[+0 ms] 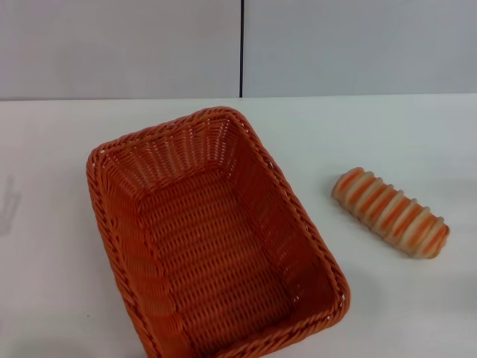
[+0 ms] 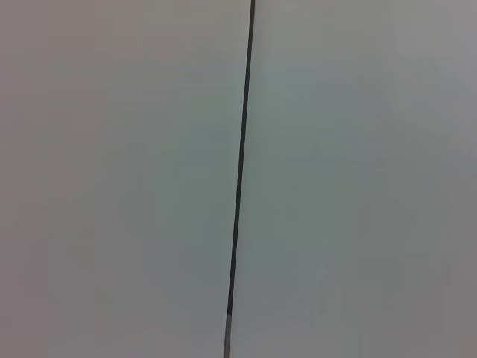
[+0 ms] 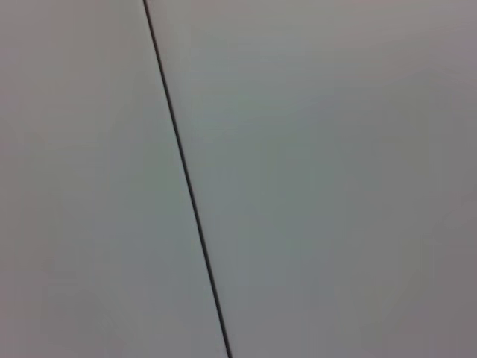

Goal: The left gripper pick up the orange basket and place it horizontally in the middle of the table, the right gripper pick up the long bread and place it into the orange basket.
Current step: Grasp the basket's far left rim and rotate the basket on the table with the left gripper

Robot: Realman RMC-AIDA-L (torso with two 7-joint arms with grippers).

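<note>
Item 1: large rectangular orange woven wicker-style basket (image 1: 212, 246), with braided rim and sloped sides. It sits upright on the plain white flat tabletop (image 1: 59, 298), left of centre in the head view. Its long axis runs diagonally, from the far left toward the near right, and its near end runs off the lower edge of the picture. It is empty, with the woven floor fully visible. Judged against the task, this skewed lie is the starting lie: the basket has not yet been turned horizontal or centred.

Item 2: oblong toy bread loaf (image 1: 391, 213), cream with orange-brown ridged stripes across it. It lies flat on the tabletop to the right of the basket, apart from it and not touching, and is also angled diagonally. It is much shorter than the basket. Its place on the right side probably suits a reach by the right arm.

Item 3: left gripper and right gripper. Neither appears in any view, so whether they are released or clenched cannot be told. Both wrist views show only the grey wall (image 2: 358, 179) with a thin dark vertical seam (image 2: 240, 179), which suggests both arms are parked and pointed away from the work.

Item 4: status. Neither pick appears to have begun.
</note>
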